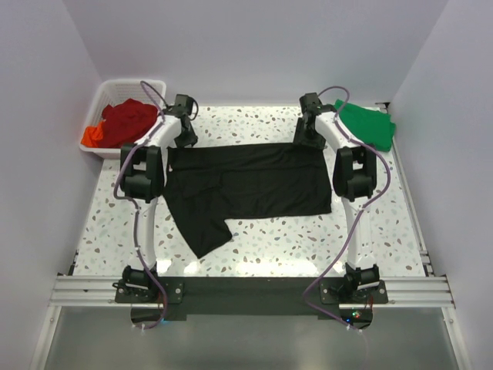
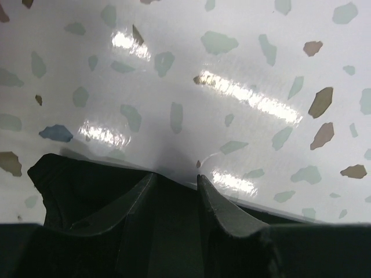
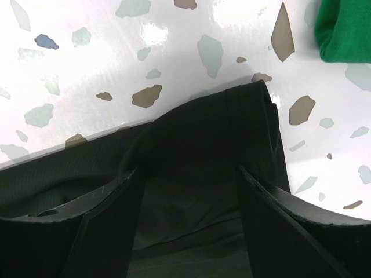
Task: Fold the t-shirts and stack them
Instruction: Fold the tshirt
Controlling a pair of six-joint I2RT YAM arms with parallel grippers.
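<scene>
The black t-shirt (image 1: 246, 185) lies spread on the table, with one part sticking out toward the front left. My left gripper (image 1: 185, 140) is low over its far left corner, jaws a little apart, with the shirt's edge (image 2: 87, 191) under them (image 2: 177, 175). My right gripper (image 1: 308, 139) is over the far right corner, jaws wide open above the bunched black fabric (image 3: 191, 133), its fingertips (image 3: 189, 168) astride it. The green t-shirt (image 1: 368, 123) lies at the back right and shows in the right wrist view (image 3: 345, 29). The dark red t-shirt (image 1: 127, 119) and orange t-shirt (image 1: 92, 136) are in the basket.
The white slatted basket (image 1: 127, 82) stands at the back left corner. White walls enclose the speckled table (image 1: 262, 239) on three sides. The arm bases sit on a rail at the near edge.
</scene>
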